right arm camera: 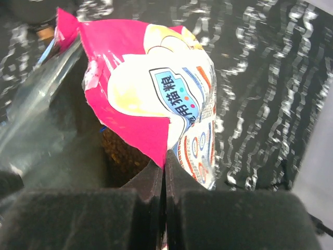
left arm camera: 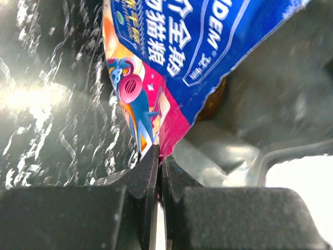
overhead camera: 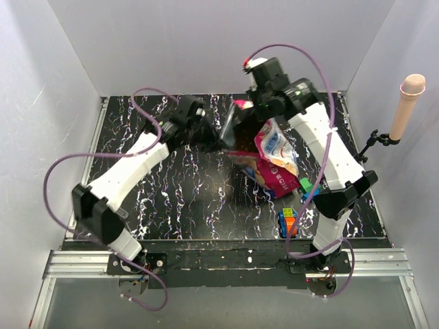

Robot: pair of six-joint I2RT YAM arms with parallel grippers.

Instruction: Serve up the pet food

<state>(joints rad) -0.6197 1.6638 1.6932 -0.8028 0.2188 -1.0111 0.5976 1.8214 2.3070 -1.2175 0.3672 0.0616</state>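
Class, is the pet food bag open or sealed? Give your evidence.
Open. The left hand and right hand each pinch an edge of the bag, and brown kibble shows inside.

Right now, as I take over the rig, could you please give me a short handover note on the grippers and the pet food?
Left gripper: shut on one edge of the bag.
Right gripper: shut on another edge of the same bag.
Things: the bag hangs between the two grippers over the table, right of centre, with its mouth open. The kibble shows inside.
Done: bag gripped by both arms and opened.
Left: pouring the kibble out. Part of a bowl shows in the right wrist view.
Note: toy blocks lie near the right arm's base.
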